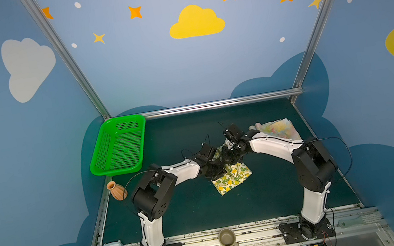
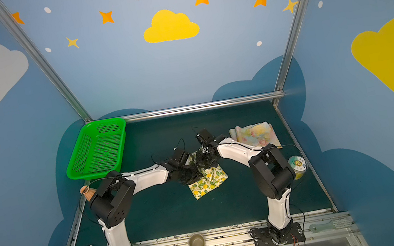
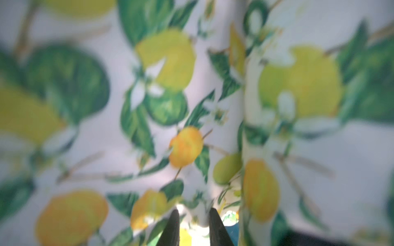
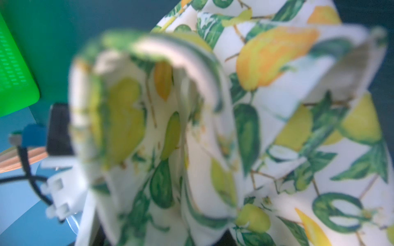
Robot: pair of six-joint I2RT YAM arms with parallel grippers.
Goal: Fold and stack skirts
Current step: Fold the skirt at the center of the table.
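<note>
Cream lemon-print skirt (image 1: 234,177), pastel floral skirt (image 2: 257,132), green basket (image 1: 117,170)

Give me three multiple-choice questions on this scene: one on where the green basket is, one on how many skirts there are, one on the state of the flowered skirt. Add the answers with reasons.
1. Where is the green basket?
A) far corner of the table, on the left arm's side
B) on the front rail
C) on top of a skirt

2. How many skirts are in view?
A) one
B) two
C) four

3. How does the flowered skirt lie?
A) hanging from a gripper
B) inside the basket
C) folded flat on the table

Answers:
1 A: it sits against the far edge by the left wall.
2 B: there is the flowered one, and the lemon skirt at the centre.
3 C: it is a neat rectangle at the table's far right.
</note>
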